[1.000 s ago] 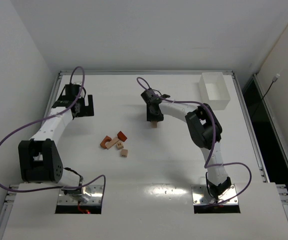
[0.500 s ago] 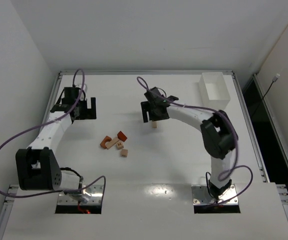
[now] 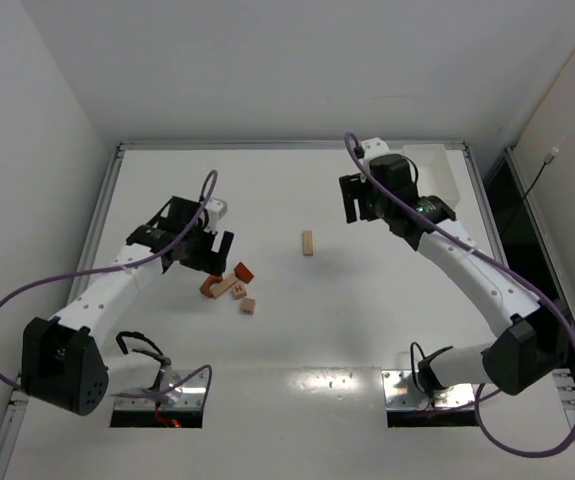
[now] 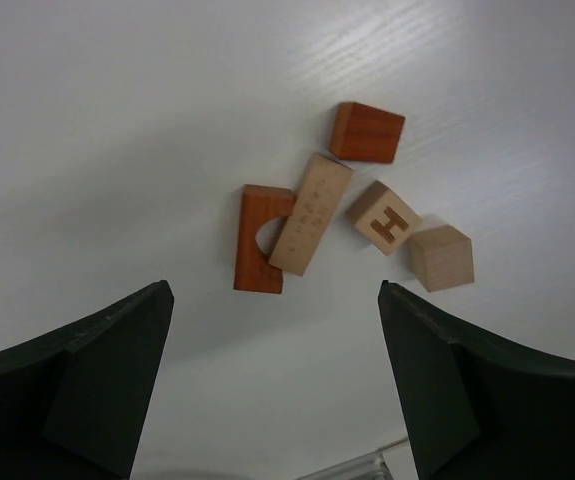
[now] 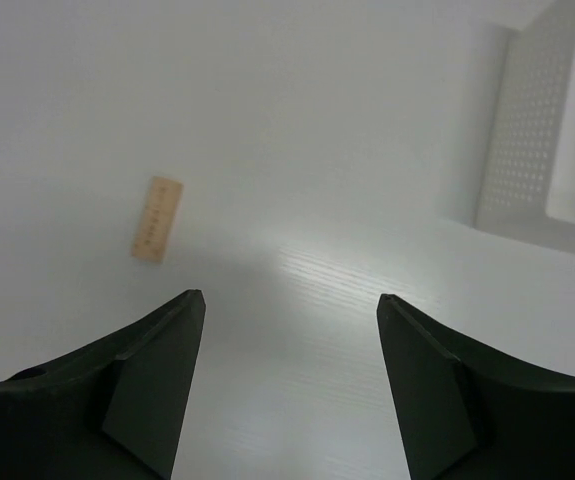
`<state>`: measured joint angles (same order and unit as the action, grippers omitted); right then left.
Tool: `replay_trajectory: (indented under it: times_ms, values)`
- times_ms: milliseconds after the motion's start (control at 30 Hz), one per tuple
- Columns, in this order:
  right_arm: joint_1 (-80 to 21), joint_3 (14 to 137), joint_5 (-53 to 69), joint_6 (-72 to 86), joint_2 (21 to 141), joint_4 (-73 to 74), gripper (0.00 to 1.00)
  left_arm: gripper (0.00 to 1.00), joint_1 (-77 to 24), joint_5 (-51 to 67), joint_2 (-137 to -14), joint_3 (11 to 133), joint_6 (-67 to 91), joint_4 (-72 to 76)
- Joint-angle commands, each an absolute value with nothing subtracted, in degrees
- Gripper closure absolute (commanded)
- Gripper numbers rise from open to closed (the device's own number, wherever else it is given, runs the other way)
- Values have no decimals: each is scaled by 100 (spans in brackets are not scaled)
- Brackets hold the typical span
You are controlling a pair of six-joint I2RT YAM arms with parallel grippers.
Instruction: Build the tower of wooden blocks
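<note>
From above, the left gripper (image 3: 207, 256) hangs just left of the wood blocks (image 3: 230, 286), a small cluster lying on the white table (image 3: 297, 340) left of centre. Its jaws are spread wide with nothing between them. A lone pale plank (image 3: 308, 242) lies near the middle of the table, well apart from the cluster. The right gripper (image 3: 362, 212) is raised toward the far right, jaws wide and empty, apart from that plank, and its arm partly covers the white bin (image 3: 439, 192) in the far right corner. In the left wrist view the dark fingers (image 4: 97, 370) stand far apart at the lower corners, gripping nothing. Beyond them lie five pieces: a reddish-brown arch (image 4: 255, 250) with a lettered plank (image 4: 311, 213) against its right side, a reddish-brown wedge (image 4: 367, 132) just past that plank's far end, a cube marked H (image 4: 383, 217) beside the plank, and a plain cube (image 4: 441, 257) just beside the H cube. In the right wrist view the fingers (image 5: 137, 370) are likewise wide and empty. The lone pale plank lies on bare table to the left beyond them, and the bin's perforated wall shows at the upper right.
</note>
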<state>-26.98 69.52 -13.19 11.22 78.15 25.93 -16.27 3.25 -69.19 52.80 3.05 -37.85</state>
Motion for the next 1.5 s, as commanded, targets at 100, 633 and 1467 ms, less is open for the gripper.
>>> replay_trajectory:
  times_ms: [100,633,1467]
  values:
    - [-2057,6443,-1222,747,7243,2856,37,35,-2126,887,-7663,5643,62,-4253]
    - [-1231,6416,-458,800,7215,2979,37,76,-2373,976,-9131,5889,-176,-4579]
    - [-1072,6697,334,853,7620,2979,40,54,-1872,412,-9571,5897,-360,-4078]
